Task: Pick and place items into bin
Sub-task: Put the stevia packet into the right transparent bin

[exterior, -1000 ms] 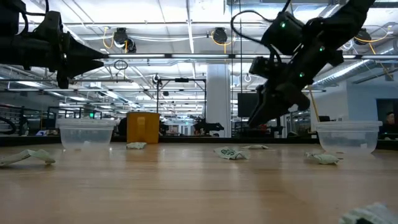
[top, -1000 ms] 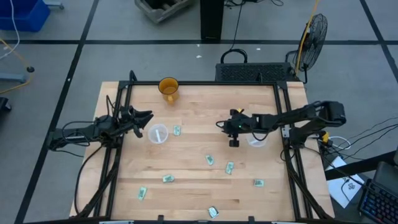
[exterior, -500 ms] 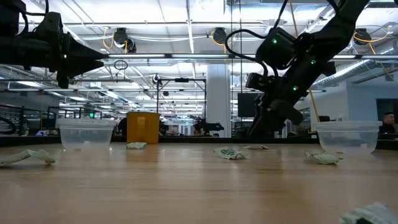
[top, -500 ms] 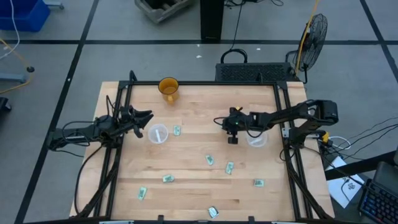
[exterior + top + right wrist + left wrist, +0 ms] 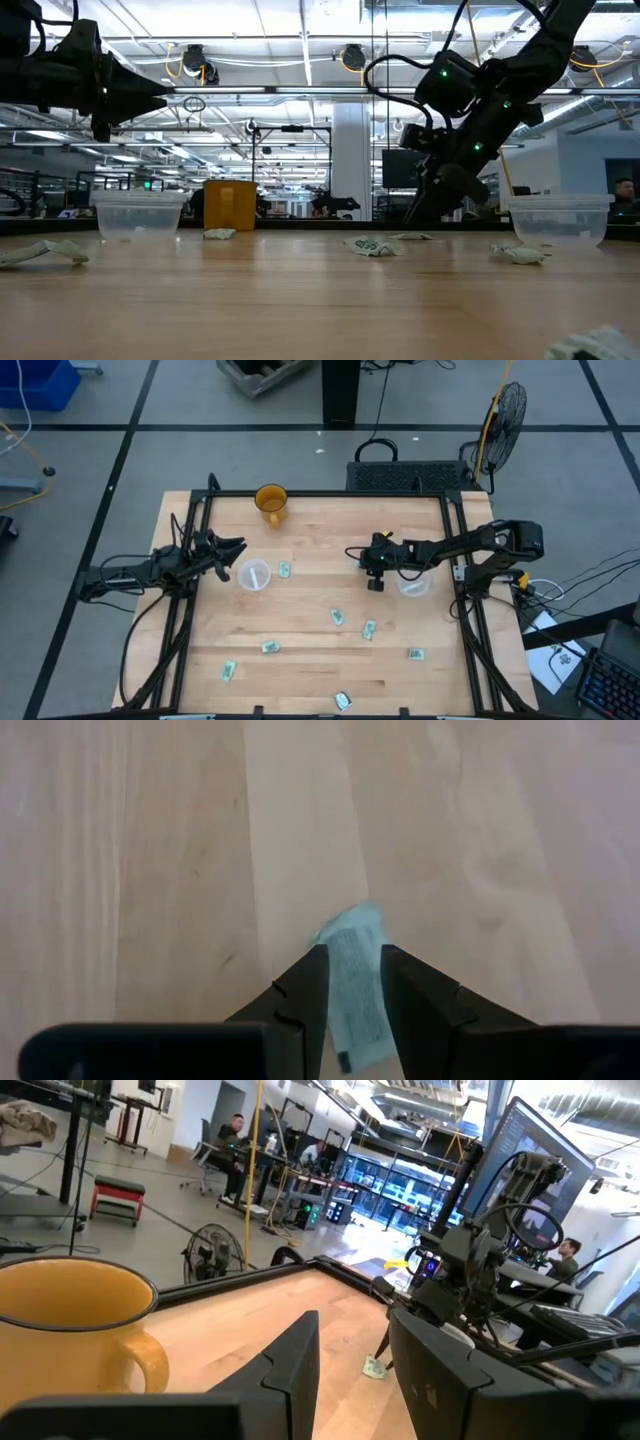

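One at a time: reaching for a piece (image 5: 352,982) with the right gripper (image 5: 351,952), with the fingers (image 5: 300,998) still partly open. Hanging over the table (image 5: 310,530), close beside the right bin (image 5: 412,586). Leaving more pieces (image 5: 338,617) lying on the wood. Keeping the left gripper (image 5: 238,547) empty and spread apart, waiting near the left bin (image 5: 254,574). Maybe risking a slip, if catching too little of the wrapper. Letting go too soon, probably dropping it outside. Maybe bumping the light bin and pushing it away.
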Robot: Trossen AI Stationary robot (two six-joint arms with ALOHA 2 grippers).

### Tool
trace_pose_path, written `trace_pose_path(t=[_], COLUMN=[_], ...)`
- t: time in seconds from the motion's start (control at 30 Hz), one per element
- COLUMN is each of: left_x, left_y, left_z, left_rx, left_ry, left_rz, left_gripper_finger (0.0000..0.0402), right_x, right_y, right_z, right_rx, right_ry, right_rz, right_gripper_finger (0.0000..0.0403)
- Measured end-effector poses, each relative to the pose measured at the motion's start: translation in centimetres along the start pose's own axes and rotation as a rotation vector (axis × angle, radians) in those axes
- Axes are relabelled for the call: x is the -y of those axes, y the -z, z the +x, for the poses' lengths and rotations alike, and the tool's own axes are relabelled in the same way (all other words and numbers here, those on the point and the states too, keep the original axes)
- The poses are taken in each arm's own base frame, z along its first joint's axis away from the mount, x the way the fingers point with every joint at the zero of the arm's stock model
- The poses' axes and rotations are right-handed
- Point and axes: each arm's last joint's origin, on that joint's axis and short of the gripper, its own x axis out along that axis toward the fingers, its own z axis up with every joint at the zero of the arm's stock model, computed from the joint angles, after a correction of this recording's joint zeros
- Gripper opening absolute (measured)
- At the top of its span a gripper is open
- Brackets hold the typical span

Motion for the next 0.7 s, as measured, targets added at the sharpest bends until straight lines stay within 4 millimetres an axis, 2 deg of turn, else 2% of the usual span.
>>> trace_pose_path(t=[0.2,0.43,0.7], left_x=[0.0,0.0,0.0], left_y=[0.0,0.0,0.0], left_z=[0.0,0.0,0.0], left_rx=[0.000,0.000,0.006], left_ry=[0.000,0.000,-0.012], left_rz=[0.000,-0.001,-0.001], left_gripper_finger=[0.0129,0.0129,0.0129], right_x=[-0.3,-0.2,-0.4], right_y=[0.7,0.7,1.3], right_z=[0.1,0.1,2.2], right_rx=[0.040,0.078,0.080], right_ry=[-0.064,-0.053,-0.048], right_rz=[0.002,-0.014,-0.052], right_gripper_finger=[0.0086,0.0086,0.0086])
